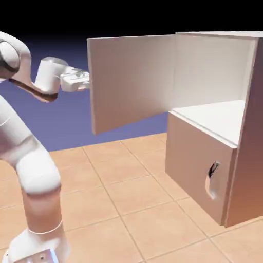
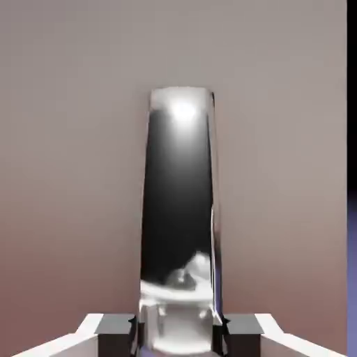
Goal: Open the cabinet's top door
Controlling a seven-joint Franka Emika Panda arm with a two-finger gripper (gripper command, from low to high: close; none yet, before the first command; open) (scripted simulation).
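In the exterior view we see the cabinet (image 1: 241, 154) at the right, on a tiled floor (image 1: 128, 205). Its top door (image 1: 131, 79) is swung wide open toward the view's left, hinged at the back of the upper compartment, so that we look at its pale inner face. The upper compartment stands exposed, with white walls and a white shelf (image 1: 215, 115). Below it the lower panel (image 1: 198, 164) is closed, and its curved metal handle (image 1: 212, 177) sits in an oval recess. The arm (image 1: 31, 169) rises from the lower left and bends over at the top. The gripper (image 1: 86, 82) lies level and meets the free edge of the door from its far side; the door hides its fingertips, so from here we cannot see how they stand.

In the hand view the door (image 2: 70, 174) fills nearly the whole picture as a flat pinkish-tan surface, with a thin strip of blue backdrop at the right edge. The top door's handle (image 2: 180, 209), a shiny dark metal bar with a bright glint near its upper end, runs up the middle. Its lower end sits between the two grey fingertips (image 2: 115, 328) at the bottom edge, one on each side, both pressed against it. The gripper (image 2: 178, 329) is clenched on this handle.
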